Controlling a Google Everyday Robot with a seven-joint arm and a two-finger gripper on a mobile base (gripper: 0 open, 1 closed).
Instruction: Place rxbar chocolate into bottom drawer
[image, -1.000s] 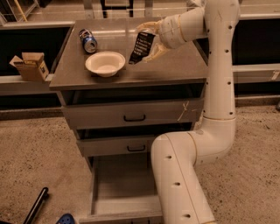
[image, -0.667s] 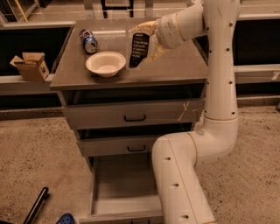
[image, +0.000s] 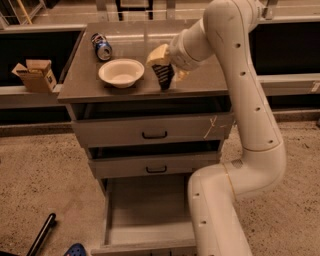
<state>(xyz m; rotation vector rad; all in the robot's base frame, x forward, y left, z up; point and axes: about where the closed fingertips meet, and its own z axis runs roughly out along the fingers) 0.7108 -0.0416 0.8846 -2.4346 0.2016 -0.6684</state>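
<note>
Your pincer sits over the front edge of the bench, just right of the bowl, and it's clamped on the top end of the rxbar chocolate. The bar hangs beneath the pincer, long axis close to upright, lower end pointing at the bench top. Here's the relation that counts: the bottom drawer stands pulled open, well below and out in front of that front edge. So, by my reading, you carry the bar out past the edge first, then down past the two upper drawers.
</note>
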